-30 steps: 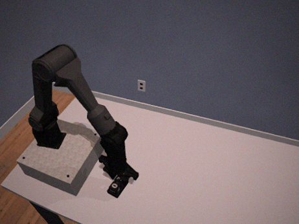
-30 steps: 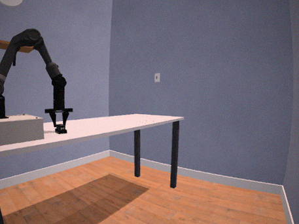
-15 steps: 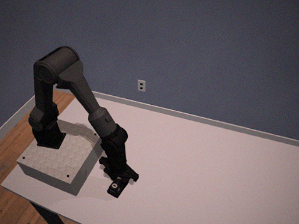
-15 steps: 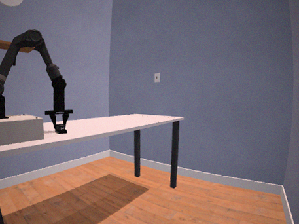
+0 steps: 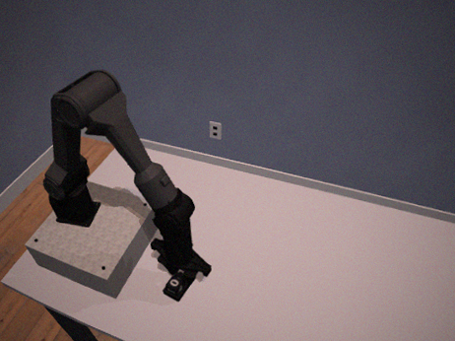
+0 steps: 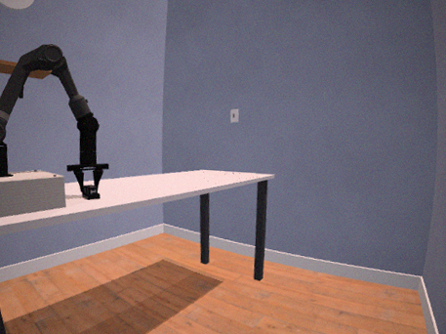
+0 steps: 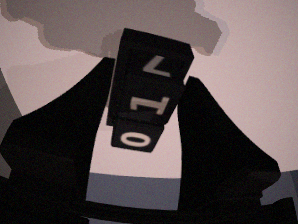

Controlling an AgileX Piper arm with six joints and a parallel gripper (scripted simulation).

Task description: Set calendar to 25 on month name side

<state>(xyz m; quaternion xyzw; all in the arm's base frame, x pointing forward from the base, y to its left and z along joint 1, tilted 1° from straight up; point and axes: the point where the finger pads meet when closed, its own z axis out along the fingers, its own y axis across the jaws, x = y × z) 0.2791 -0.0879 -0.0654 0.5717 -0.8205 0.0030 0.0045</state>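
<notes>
The small black calendar stands on the white table close to the arm's base block. It also shows in the exterior view. In the wrist view the calendar is a dark tray with dark cubes bearing white digits; I read a 1, a 0 below it, and a 7-like mark on the face above. My gripper points straight down over it. It is open, with one finger on each side of the calendar. I cannot tell whether the fingers touch it.
The arm's pale grey base block stands just left of the calendar. The table's front edge runs close by. The table top stretches far to the right.
</notes>
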